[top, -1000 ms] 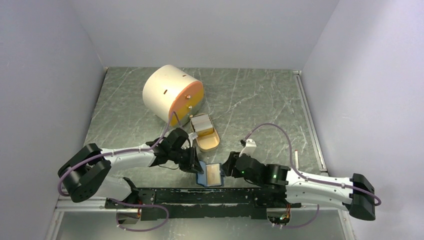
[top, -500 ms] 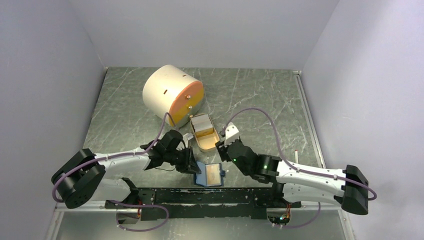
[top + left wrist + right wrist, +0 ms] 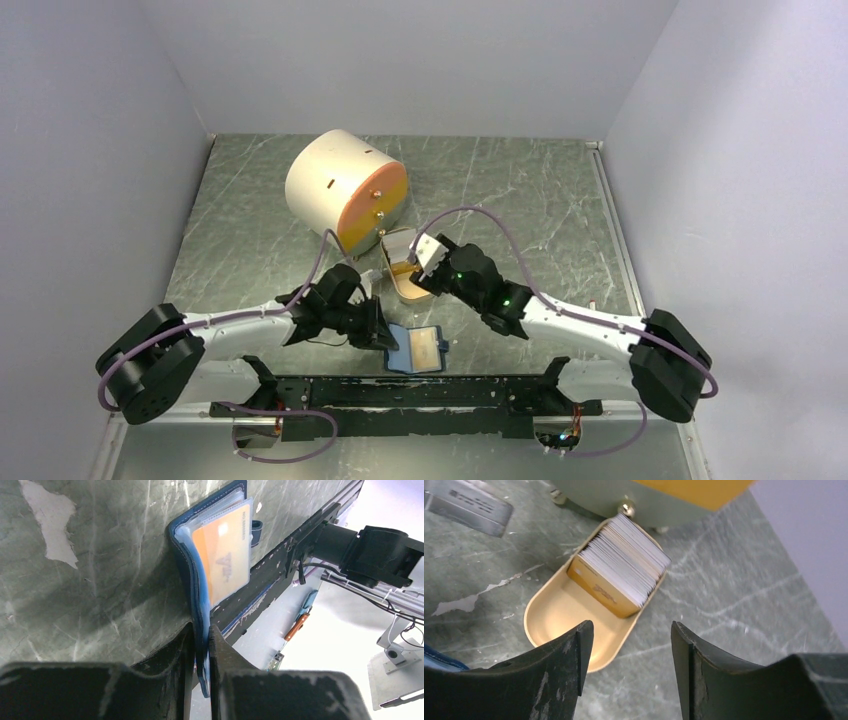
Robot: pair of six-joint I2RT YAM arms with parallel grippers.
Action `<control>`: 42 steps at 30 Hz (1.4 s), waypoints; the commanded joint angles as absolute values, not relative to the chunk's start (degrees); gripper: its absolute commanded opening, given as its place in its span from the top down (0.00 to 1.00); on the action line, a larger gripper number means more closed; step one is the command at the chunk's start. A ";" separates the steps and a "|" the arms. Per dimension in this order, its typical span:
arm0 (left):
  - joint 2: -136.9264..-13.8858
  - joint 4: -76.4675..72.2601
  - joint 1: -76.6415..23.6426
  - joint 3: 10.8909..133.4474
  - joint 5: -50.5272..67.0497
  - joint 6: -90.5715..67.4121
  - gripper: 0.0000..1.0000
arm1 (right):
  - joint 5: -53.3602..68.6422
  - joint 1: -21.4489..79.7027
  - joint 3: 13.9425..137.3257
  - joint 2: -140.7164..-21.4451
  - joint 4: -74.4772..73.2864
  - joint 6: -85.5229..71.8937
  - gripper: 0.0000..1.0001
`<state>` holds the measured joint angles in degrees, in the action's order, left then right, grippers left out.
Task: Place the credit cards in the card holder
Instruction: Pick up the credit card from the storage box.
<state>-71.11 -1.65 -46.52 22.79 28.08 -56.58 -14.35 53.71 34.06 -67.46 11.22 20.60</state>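
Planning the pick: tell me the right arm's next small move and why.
Probably lower the right gripper onto the credit cards and close on one. It hangs open above the stack in the tan dish, with nothing between its fingers, while the left gripper is shut on the card holder, holding its cover open.

We see the credit cards (image 3: 621, 565) as a thick whitish stack, standing on edge at one end of a tan oval dish (image 3: 554, 625). The card holder (image 3: 185, 570), dark blue, lies open near the dish, with an orange card (image 3: 227, 550) behind its clear pocket.
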 commanded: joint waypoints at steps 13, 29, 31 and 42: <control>-68.29 -4.58 -45.80 19.42 27.18 -58.34 0.82 | 7.42 48.36 38.15 -85.24 24.67 50.40 0.34; -67.81 -3.36 -45.71 19.95 27.70 -57.70 0.81 | 6.39 46.94 42.98 -95.94 23.74 60.03 0.34; -67.53 -3.26 -45.70 19.81 27.56 -57.68 0.82 | 5.27 46.94 42.65 -96.68 25.14 60.51 0.35; -67.63 -4.06 -45.63 19.15 27.82 -57.84 0.82 | 3.38 46.89 41.85 -94.22 27.24 59.53 0.44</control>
